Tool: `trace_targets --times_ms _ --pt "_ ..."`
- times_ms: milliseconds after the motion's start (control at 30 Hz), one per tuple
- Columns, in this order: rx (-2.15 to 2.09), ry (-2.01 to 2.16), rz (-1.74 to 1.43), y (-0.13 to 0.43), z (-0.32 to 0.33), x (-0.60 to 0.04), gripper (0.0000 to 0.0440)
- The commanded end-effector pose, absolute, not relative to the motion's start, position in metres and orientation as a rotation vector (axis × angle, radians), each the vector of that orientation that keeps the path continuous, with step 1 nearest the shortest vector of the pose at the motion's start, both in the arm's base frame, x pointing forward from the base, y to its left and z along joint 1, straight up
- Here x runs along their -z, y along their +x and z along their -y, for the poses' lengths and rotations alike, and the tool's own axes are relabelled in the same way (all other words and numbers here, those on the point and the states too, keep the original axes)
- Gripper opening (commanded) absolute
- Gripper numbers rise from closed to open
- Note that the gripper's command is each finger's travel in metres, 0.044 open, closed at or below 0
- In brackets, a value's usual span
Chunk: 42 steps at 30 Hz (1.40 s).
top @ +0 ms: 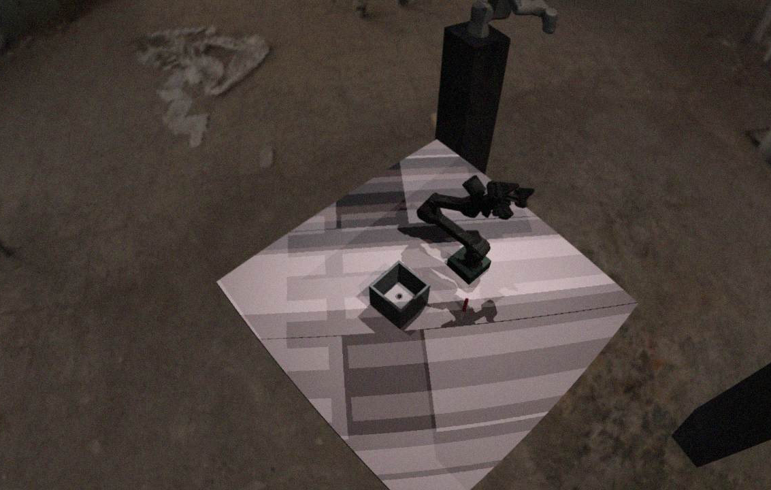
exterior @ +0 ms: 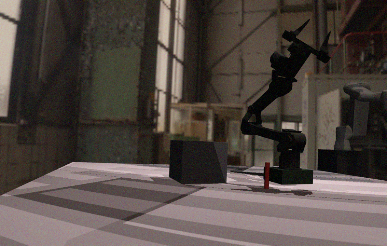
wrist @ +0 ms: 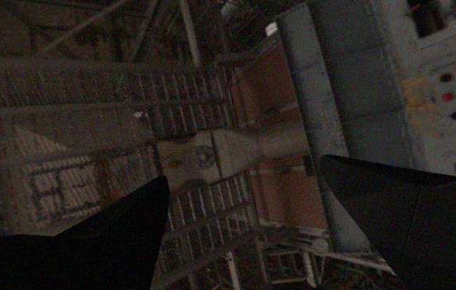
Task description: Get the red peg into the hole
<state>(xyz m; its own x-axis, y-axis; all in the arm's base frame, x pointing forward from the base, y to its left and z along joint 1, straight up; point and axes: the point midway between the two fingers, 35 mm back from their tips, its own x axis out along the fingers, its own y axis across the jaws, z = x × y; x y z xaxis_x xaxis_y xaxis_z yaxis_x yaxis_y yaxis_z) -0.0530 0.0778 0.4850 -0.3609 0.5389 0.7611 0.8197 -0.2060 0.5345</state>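
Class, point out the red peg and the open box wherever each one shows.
Red peg (top: pixel 465 304) (exterior: pixel 266 175): top and exterior views, its shaft.
Open box (top: pixel 386 305) (exterior: pixel 199 162): top and exterior views, an outer side wall.
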Motion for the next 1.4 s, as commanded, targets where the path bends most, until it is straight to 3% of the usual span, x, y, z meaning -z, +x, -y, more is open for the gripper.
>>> trace_targets --times_ms 0,67,733,1367 --pt "1.591 -1.612 1.814 -0.054 -0.081 -0.484 0.0423" --pt "1.592 -1.647 1.858 -0.055 -0.089 -0.483 0.0440" --pt "1.422 -2.327 2.271 -0.012 -0.189 -0.436 0.0440" --pt "0.742 -2.953 2.660 0.072 -0.233 -0.347 0.0440"
